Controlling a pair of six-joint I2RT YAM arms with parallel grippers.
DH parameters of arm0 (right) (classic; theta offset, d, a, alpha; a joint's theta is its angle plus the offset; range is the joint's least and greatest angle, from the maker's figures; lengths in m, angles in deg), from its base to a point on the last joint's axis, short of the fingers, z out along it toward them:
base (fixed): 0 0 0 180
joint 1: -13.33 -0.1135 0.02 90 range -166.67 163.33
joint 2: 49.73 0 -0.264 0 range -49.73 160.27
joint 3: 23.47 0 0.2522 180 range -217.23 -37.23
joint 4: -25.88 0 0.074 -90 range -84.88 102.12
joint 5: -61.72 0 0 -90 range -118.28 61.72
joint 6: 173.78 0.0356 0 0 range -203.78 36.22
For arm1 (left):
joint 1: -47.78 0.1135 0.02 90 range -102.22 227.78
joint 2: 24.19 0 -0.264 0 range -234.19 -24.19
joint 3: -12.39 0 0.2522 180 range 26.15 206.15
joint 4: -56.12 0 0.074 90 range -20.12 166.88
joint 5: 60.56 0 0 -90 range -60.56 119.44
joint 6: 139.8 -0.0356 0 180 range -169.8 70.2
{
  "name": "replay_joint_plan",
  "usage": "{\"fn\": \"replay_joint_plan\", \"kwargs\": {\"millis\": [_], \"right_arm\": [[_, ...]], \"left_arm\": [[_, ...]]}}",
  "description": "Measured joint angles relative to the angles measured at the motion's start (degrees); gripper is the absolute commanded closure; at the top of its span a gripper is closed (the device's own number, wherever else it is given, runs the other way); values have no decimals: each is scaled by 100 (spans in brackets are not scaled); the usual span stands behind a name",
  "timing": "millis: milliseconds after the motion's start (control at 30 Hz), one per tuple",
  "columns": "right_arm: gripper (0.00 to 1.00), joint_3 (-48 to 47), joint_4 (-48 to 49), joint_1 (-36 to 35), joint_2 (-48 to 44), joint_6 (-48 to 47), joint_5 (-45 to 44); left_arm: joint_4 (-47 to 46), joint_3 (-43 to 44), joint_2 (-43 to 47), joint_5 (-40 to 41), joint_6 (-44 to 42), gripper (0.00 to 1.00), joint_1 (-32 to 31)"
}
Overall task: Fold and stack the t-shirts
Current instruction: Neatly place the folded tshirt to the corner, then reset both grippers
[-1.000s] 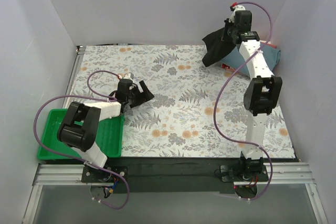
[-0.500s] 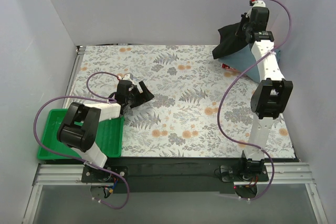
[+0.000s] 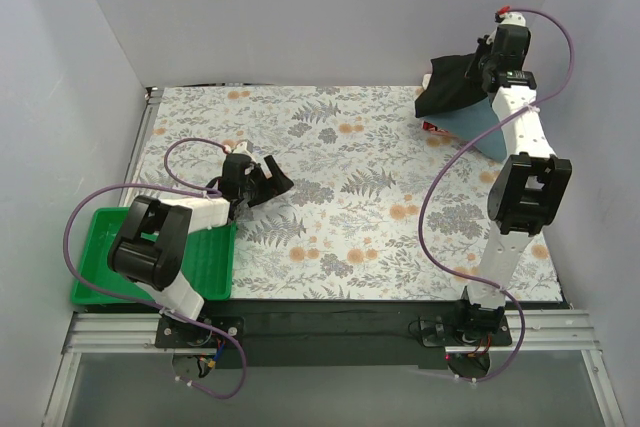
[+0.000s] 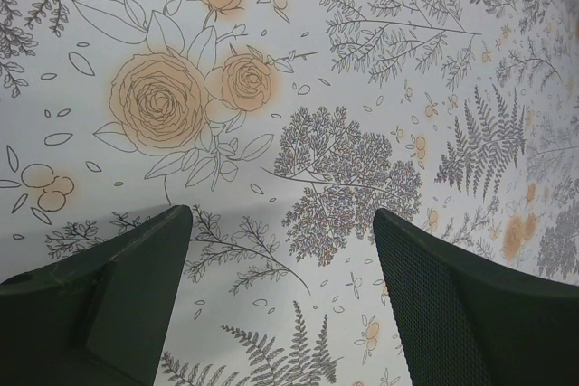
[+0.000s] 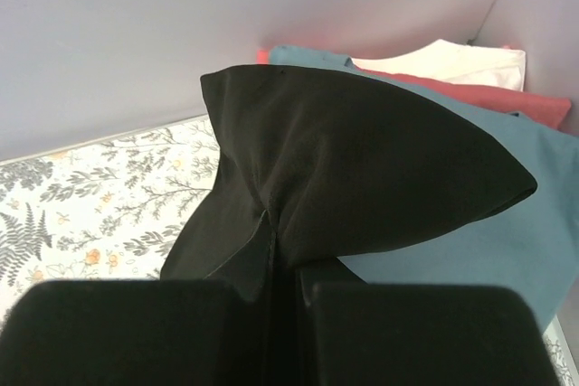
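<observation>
Though the right arm stretches almost fully toward the far right corner, its pincer [image 5: 288,285] rides high above the table [image 3: 340,247]. It is pressed together on a bunched fold of the black t-shirt [image 5: 362,160], which hangs from it in a loose wedge, its long edge trailing left and down. Just beneath and behind sits the pile, with the teal t-shirt [image 5: 493,241] on top, the red t-shirt [image 5: 507,97] under it, and possibly a white cloth [image 5: 452,61] at the back. The bare middle of the table lies near-left of the cloth, which I'd judge is to be laid on the pile. The left pincer [image 4: 280,250] hovers low beside the green tray [image 3: 100,287], spread wide and empty, well apart from the shirts.
</observation>
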Motion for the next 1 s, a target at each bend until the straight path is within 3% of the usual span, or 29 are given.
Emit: {"fn": "replay_joint_plan", "kwargs": {"millis": [367,433,467,500,600,800,1000], "right_arm": [[99,560,317,-87,-31,-435,-879],[92,592,334,-133,-31,-557,-1189],[83,592,352,-164,-31,-621,-1394],[56,592,363,-186,-31,-658,-1589],[4,590,424,-278,-31,-844,-2258],[2,588,533,-391,-31,-1220,-3296],[2,885,876,-472,-151,-1405,-3694]], "left_arm": [[160,-131,210,-74,7,19,0],[238,-133,249,-76,7,19,0],[260,-138,262,-76,4,19,0],[273,-144,273,-79,7,19,0],[289,-166,299,-83,7,19,0],[389,-184,372,-83,-2,19,0],[509,-184,586,-68,-17,19,0]]}}
